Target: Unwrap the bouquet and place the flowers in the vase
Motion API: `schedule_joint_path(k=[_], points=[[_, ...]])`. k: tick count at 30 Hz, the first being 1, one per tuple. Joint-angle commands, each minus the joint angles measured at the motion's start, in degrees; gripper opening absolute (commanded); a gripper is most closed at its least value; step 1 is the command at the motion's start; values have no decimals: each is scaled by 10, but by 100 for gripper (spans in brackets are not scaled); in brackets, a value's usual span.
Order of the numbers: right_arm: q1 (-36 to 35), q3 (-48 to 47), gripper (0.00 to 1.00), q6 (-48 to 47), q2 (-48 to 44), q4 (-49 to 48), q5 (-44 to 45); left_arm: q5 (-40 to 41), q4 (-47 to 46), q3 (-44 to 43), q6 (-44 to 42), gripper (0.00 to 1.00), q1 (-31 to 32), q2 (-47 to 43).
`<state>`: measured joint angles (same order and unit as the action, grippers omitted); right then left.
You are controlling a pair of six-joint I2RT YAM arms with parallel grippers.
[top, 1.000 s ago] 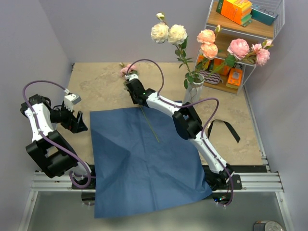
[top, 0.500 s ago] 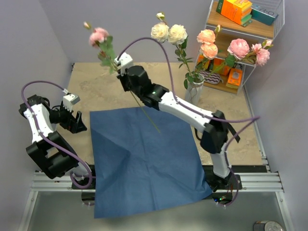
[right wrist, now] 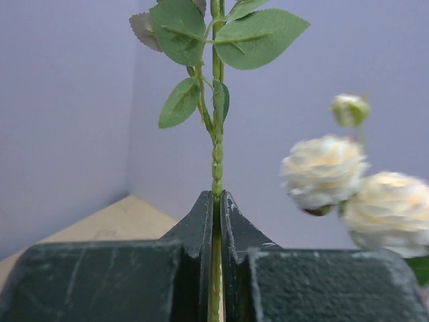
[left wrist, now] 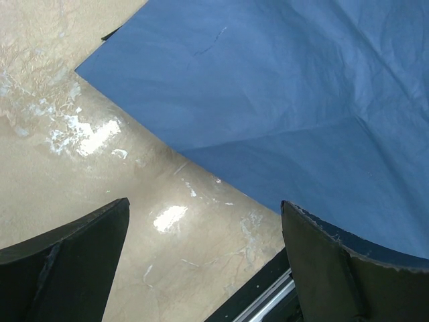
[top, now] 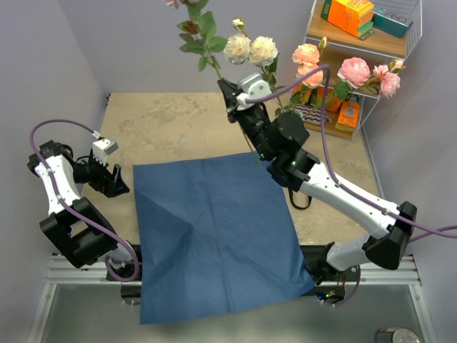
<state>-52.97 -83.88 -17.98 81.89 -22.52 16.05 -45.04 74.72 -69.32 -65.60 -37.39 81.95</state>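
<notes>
My right gripper (top: 228,91) is raised high over the table's far side and is shut on the thin green stem (right wrist: 216,134) of a rose. The stem stands nearly upright, with leaves (top: 200,32) above the fingers and its pink head (top: 173,3) cut off by the top edge. Cream roses (top: 250,48), peach roses (top: 308,64) and pink roses (top: 355,71) stand just right of it. Their vase is hidden behind my right arm. The blue wrapping paper (top: 214,229) lies flat and spread out. My left gripper (top: 114,182) hangs open at the paper's left edge, holding nothing.
A wire shelf (top: 357,43) with orange boxes (top: 353,14) stands in the back right corner, close behind the roses. Grey walls enclose the tan table (top: 150,128) on three sides. The paper's near edge hangs over the metal rail (top: 235,268) at the front.
My right arm has lifted the pink rose off the paper's far edge, swung it upright and carried it right, close to the standing roses. The left arm has stayed put.
</notes>
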Motion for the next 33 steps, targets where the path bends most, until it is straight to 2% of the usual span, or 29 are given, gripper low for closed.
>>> schedule_joint_path(k=[1, 3, 5, 8, 13, 19, 24, 33], points=[[-2, 41, 0, -131, -67, -192, 104, -27, 7, -20, 0, 99, -5, 1], [-1, 69, 0, -207, -73, -303, 170, -27, 6, -20, -1, 99, -5, 2], [10, 77, 0, -274, -64, -389, 197, -29, 6, -20, -1, 99, -6, 8], [43, 68, 0, -309, -44, -452, 209, -32, 7, -26, 4, 99, -5, 12], [123, 42, 0, -266, -27, -452, 203, -33, 7, -31, 2, 99, -5, 21], [175, -5, 0, -264, 27, -471, 188, -30, 7, -40, -1, 99, -5, 38], [197, -33, 0, -241, 54, -469, 180, -30, 6, -45, -5, 99, -6, 46], [229, -48, 0, -228, 108, -527, 176, -12, 7, -56, -5, 99, -5, 59]])
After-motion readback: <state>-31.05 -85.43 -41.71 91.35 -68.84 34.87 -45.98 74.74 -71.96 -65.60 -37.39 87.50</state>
